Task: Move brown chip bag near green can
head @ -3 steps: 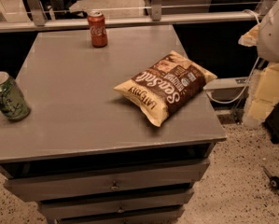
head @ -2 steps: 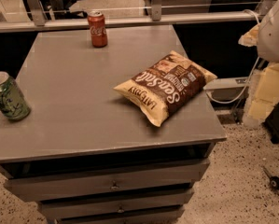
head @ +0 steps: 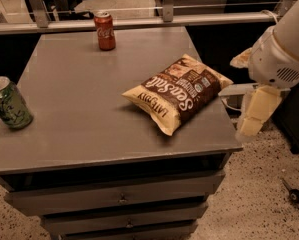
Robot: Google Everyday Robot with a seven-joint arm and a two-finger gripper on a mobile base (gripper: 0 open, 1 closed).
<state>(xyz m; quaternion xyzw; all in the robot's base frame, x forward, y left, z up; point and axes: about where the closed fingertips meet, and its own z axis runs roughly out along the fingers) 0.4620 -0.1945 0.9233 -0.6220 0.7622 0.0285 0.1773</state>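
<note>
The brown chip bag lies flat on the right half of the grey cabinet top, its "Sea Salt" lettering facing up and its pale yellow ends pointing front-left and back-right. The green can stands upright at the far left edge of the top, well apart from the bag. My gripper hangs off the right side of the cabinet, beside and just right of the bag, below the white arm housing. It holds nothing that I can see.
A red Coca-Cola can stands upright near the back edge of the top. Drawers run down the cabinet front. A metal rail runs behind the cabinet. A wheeled base sits on the speckled floor at the lower right.
</note>
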